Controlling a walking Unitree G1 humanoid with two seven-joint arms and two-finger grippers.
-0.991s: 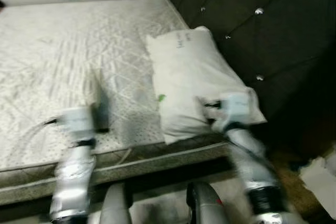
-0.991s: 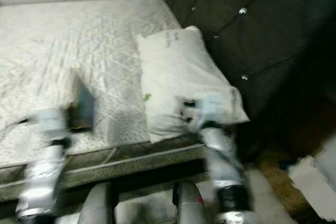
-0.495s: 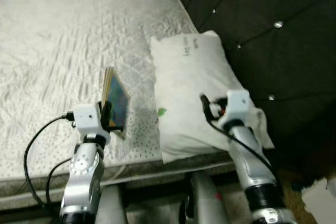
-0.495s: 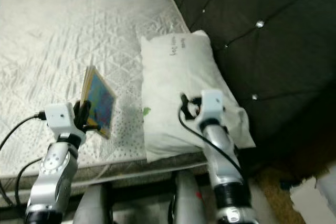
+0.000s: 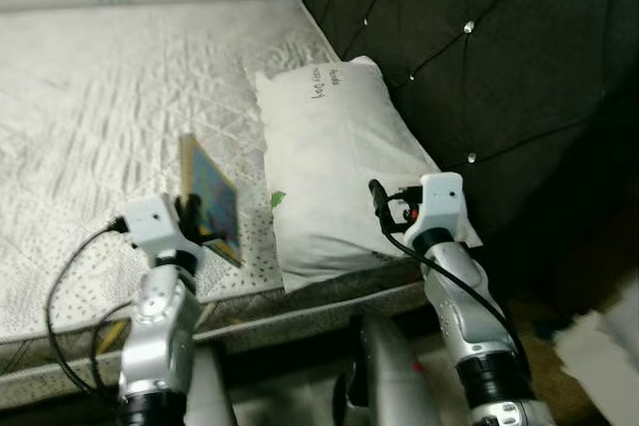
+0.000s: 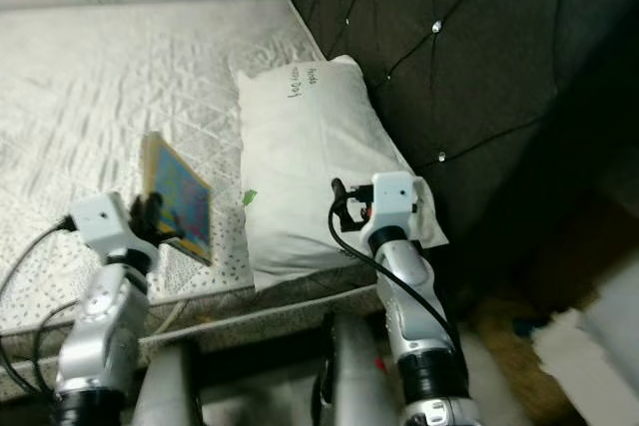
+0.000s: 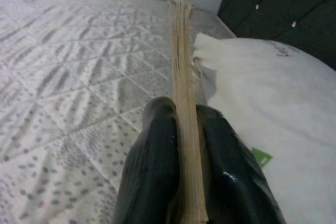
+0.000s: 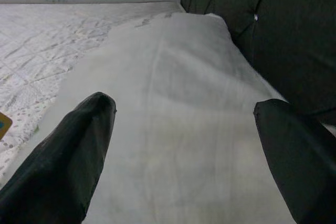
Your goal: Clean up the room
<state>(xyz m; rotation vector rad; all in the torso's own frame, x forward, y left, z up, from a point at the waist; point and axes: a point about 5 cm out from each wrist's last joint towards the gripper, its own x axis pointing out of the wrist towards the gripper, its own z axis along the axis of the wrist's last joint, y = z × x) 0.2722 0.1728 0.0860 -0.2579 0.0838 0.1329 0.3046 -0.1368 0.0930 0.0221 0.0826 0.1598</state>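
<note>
Left pincer pinches a thin book upright on edge, long axis toward the wall.

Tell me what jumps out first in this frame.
The left gripper holds a thin colourful book upright over the bare quilted mattress. Beside it, a white pillow lies against the dark tufted headboard, with the right gripper open just above it.
</note>
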